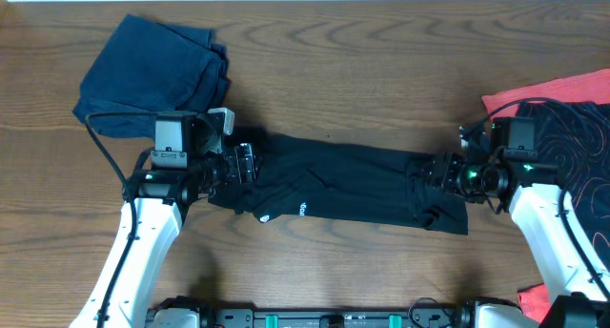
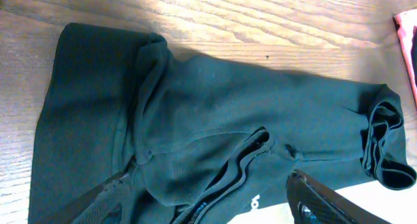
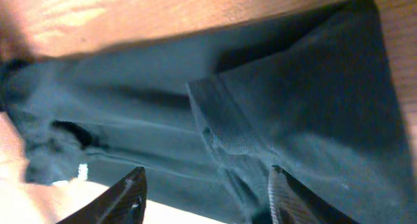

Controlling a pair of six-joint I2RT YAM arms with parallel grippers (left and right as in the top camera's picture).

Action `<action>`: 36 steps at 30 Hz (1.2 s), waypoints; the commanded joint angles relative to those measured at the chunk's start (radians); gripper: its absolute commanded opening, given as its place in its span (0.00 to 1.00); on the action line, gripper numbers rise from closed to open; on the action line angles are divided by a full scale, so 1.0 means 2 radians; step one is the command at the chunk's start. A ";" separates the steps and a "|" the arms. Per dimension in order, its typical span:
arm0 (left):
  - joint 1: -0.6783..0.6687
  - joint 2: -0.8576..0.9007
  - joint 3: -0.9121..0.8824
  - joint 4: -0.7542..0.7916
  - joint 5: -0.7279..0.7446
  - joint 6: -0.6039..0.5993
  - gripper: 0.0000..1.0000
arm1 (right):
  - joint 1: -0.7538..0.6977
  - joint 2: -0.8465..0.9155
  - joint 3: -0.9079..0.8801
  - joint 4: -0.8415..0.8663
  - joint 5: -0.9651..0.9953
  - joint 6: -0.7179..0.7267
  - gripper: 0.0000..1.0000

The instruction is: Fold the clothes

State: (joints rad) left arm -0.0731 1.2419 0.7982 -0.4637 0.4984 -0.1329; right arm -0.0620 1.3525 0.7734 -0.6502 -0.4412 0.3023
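A black T-shirt (image 1: 348, 185) lies on the table, folded into a long strip from left to right, with small white print (image 1: 301, 210) near its front edge. My left gripper (image 1: 246, 163) is over its left end, open, with the spread fingers (image 2: 202, 198) above the cloth. My right gripper (image 1: 437, 172) is over its right end, open, fingers apart above the cloth (image 3: 205, 185). The shirt fills both wrist views (image 2: 215, 113) (image 3: 247, 100). Neither gripper visibly pinches the cloth.
A folded dark blue garment (image 1: 148, 75) lies at the back left. A red garment (image 1: 558, 92) and a black one with red line pattern (image 1: 586, 142) lie at the right edge, under my right arm. Wooden table (image 1: 362, 71) shows behind the shirt.
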 commanded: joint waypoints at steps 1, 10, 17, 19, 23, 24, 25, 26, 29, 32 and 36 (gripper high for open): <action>0.002 -0.001 0.009 0.000 0.003 0.013 0.77 | 0.035 0.013 -0.007 0.014 0.051 0.002 0.60; 0.002 -0.001 0.009 -0.007 0.003 0.014 0.77 | 0.093 0.093 -0.014 0.093 0.104 0.081 0.26; 0.002 -0.001 0.009 -0.008 0.003 0.014 0.77 | 0.086 0.084 -0.009 0.114 0.117 0.139 0.01; 0.002 0.000 0.009 -0.008 0.003 0.013 0.77 | 0.081 0.069 -0.008 0.114 0.115 0.153 0.01; 0.002 0.000 0.009 -0.007 0.003 0.014 0.77 | 0.070 0.036 -0.008 0.118 0.102 0.171 0.01; 0.002 -0.001 0.009 -0.007 0.003 0.014 0.77 | 0.070 0.031 -0.008 0.119 0.102 0.174 0.01; 0.002 0.000 0.009 -0.007 0.003 0.014 0.77 | 0.070 0.027 -0.008 0.120 0.102 0.177 0.01; 0.002 0.000 0.009 -0.007 0.003 0.014 0.77 | 0.070 0.025 -0.008 0.121 0.102 0.178 0.01; 0.002 -0.001 0.009 -0.007 0.003 0.014 0.77 | 0.070 0.028 -0.008 0.130 0.103 0.178 0.01; 0.002 -0.001 0.009 -0.007 0.003 0.014 0.77 | 0.070 0.036 -0.008 0.141 0.102 0.173 0.40; 0.002 0.000 0.009 -0.011 0.003 0.014 0.77 | 0.054 0.022 -0.006 0.113 0.101 0.135 0.57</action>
State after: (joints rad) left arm -0.0731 1.2419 0.7982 -0.4751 0.4988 -0.1265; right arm 0.0811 1.4158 0.7502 -0.4004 -0.2379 0.6212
